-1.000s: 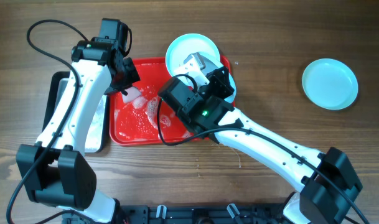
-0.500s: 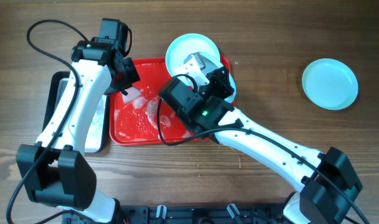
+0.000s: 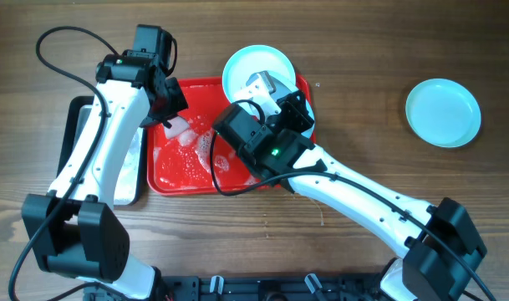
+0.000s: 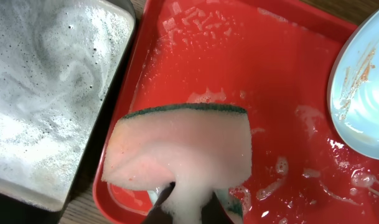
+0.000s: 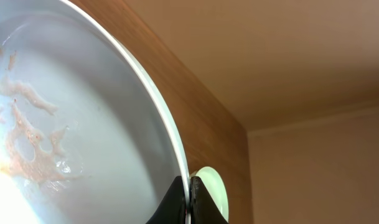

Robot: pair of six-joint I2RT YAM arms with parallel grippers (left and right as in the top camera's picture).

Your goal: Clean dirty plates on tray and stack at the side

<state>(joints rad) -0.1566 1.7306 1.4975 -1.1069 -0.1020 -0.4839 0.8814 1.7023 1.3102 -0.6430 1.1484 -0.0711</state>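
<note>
A tilted plate [image 3: 252,67] with brown streaks [image 5: 27,124] is raised over the far right corner of the red tray [image 3: 183,176]. My right gripper [image 3: 272,89] [image 5: 189,190] is shut on its rim. A second plate [image 3: 312,117] shows just beyond the right gripper. My left gripper [image 3: 170,119] [image 4: 189,205] is shut on a foamy pink sponge [image 4: 180,146] with a green scouring edge, above the tray's left part [image 4: 251,62]. A streaked plate [image 4: 363,87] shows at the right of the left wrist view. A third plate [image 3: 442,113] [image 5: 213,190] lies on the table at the far right.
A black-rimmed metal tray [image 3: 74,150] [image 4: 46,93] full of grey suds sits left of the red tray, under the left arm. Foam patches [image 3: 191,146] lie across the red tray's floor. The table is brown wood [image 3: 363,50].
</note>
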